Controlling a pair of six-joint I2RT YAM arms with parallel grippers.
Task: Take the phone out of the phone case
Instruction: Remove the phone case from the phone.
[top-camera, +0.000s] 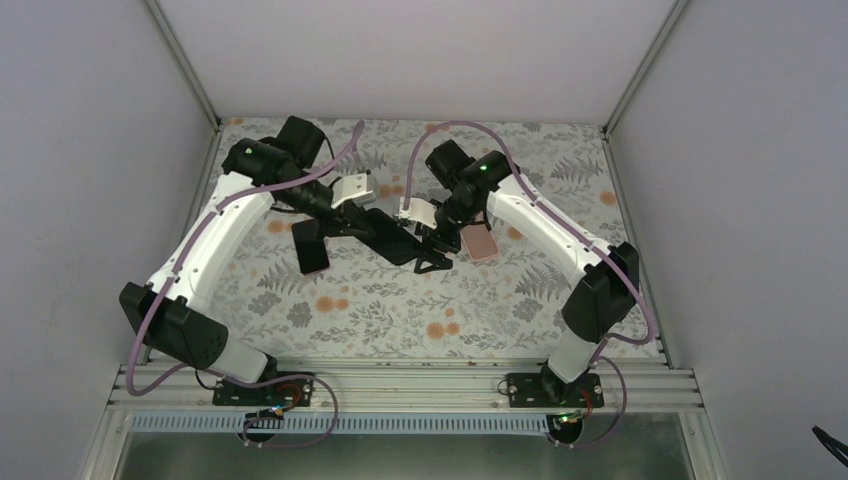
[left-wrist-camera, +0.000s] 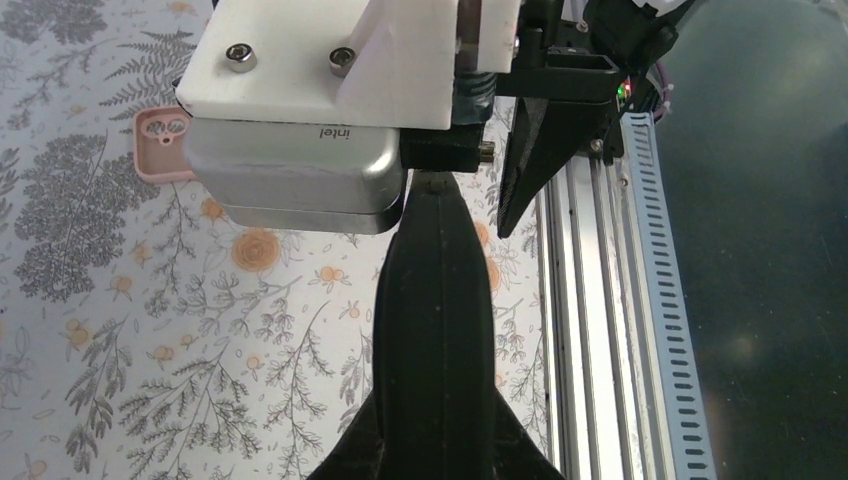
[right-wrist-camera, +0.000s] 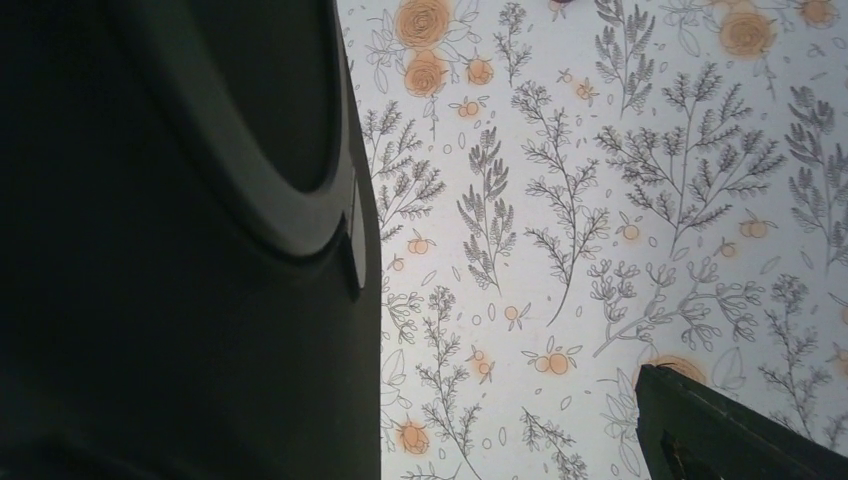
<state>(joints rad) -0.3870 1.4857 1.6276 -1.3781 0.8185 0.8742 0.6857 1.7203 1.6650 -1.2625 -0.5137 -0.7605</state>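
Note:
The black phone (top-camera: 311, 246) lies flat on the floral table, left of centre, out of its case. The empty pink phone case (top-camera: 480, 243) lies right of centre, beside my right gripper; its camera corner shows in the left wrist view (left-wrist-camera: 160, 145). My left gripper (top-camera: 398, 246) is shut on a black object, holding it above the table between phone and case. My right gripper (top-camera: 434, 256) is open and empty, just left of the case, with bare tablecloth between its fingers (right-wrist-camera: 720, 430).
The two grippers are very close together at the table's middle. The right wrist's white mount and silver camera (left-wrist-camera: 300, 170) fill the top of the left wrist view. A large dark shape (right-wrist-camera: 170, 250) blocks the left half of the right wrist view. White walls enclose the table.

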